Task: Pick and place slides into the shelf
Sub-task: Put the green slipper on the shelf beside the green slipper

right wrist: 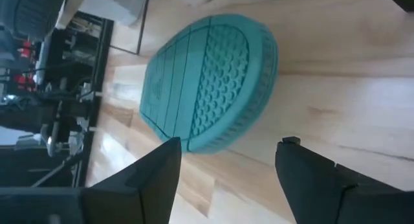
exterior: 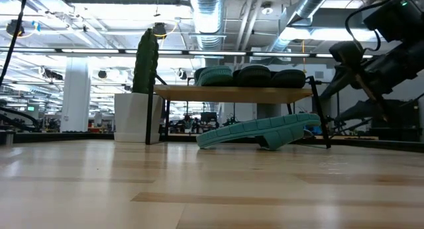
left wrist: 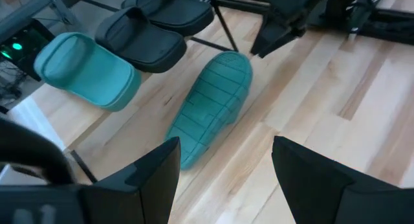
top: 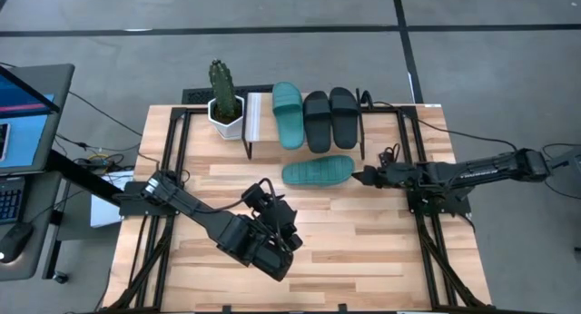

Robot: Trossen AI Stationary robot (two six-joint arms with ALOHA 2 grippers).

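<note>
One teal slide (top: 318,172) lies sole-up on the table in front of the shelf (top: 257,117). In the low view this slide (exterior: 258,131) rests on its strap and one end, its right end raised. On the shelf top sit a teal slide (top: 288,114) and two black slides (top: 316,121) (top: 344,114). My right gripper (top: 360,177) is open, low and slanting down, just off the upturned slide's right end (right wrist: 207,81) and apart from it. My left gripper (left wrist: 223,179) is open above the table's middle, on the near side of that slide (left wrist: 213,107).
A cactus in a white pot (top: 224,105) stands at the shelf's left end. Black frame rails (top: 172,169) run along both table sides. Bare wood lies between the slide and the near edge, partly under my left arm (top: 227,228). A desk with a screen (top: 23,114) stands to the left.
</note>
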